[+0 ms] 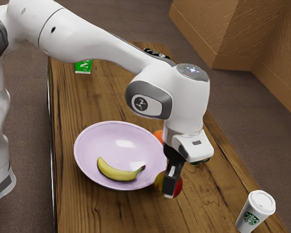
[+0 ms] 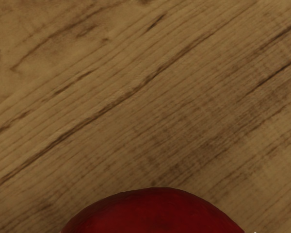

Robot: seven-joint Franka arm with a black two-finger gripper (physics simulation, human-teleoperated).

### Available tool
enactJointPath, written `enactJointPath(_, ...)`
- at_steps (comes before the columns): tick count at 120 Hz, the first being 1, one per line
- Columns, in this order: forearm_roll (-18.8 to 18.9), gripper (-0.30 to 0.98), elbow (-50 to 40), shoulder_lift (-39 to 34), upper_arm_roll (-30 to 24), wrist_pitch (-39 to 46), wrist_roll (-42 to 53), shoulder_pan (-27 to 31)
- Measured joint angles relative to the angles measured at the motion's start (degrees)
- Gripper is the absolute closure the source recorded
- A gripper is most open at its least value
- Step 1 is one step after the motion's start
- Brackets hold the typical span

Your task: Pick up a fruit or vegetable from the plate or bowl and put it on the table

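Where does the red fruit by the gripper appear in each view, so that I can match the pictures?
Exterior view: the red fruit is below centre, slightly right, partly behind the gripper.
Wrist view: its dark red curve is at the bottom middle.
Shared landmark: the wooden table.

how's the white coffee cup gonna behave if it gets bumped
The white coffee cup would probably tip easily, being tall and narrower at its base than at its lid. Its round side might let it roll once down. It looks like a takeaway paper cup, so a hard squeeze may dent it.
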Motion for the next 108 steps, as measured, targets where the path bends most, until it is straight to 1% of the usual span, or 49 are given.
enactJointPath(16,0.8,0.21,-1.2,-0.2,0.1,-0.8,-2.2,-0.8)
enactJointPath(31,1.1,0.2,-1.3,-0.5,0.1,-2.2,-4.4,-2.7)
enactJointPath(52,1.2,0.2,-1.0,0.4,-0.1,-2.9,-7.1,-7.0)
enactJointPath(70,1.2,0.21,-0.7,2.9,-0.1,-1.9,-8.9,-10.9)
enactJointPath(108,2.7,0.2,-0.3,6.8,-0.1,4.1,-11.2,-11.1)
